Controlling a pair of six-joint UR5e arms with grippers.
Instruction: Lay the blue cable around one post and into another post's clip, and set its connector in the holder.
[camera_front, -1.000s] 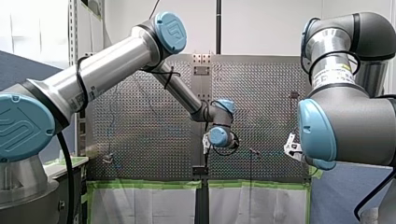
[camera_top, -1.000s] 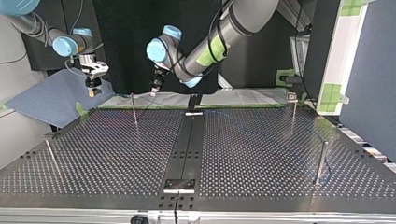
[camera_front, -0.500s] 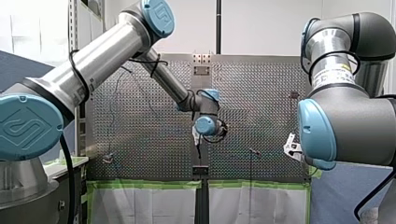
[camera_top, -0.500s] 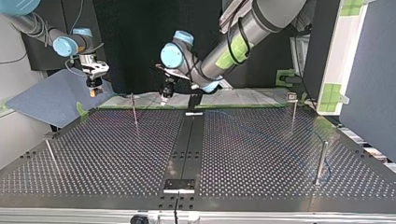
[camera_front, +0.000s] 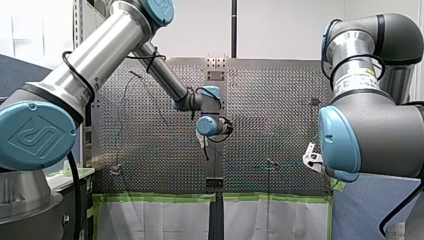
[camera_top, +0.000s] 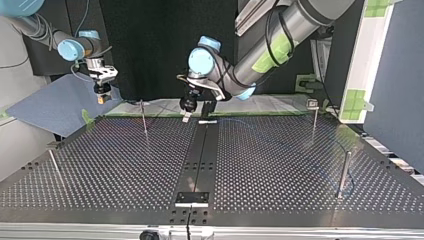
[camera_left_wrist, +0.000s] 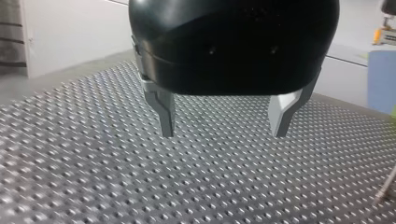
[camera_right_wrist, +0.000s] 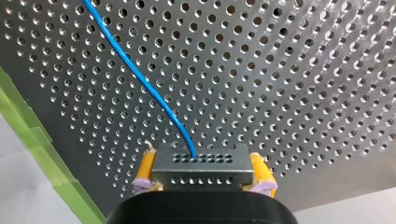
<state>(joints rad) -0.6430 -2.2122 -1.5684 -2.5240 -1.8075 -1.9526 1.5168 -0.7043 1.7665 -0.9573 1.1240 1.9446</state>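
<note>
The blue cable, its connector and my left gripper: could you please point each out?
blue cable (camera_right_wrist: 138, 70), right wrist view, middle of the visible strand.
connector (camera_right_wrist: 201, 170), right wrist view, its grey front face.
left gripper (camera_left_wrist: 223, 133), left wrist view, midway between its open fingertips.

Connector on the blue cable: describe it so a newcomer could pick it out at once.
In the right wrist view, over the perforated table, look at my right gripper. Clamped between its yellow pads is the connector: a grey metal block with rows of small holes, the only thing the blue cable runs into.
</note>
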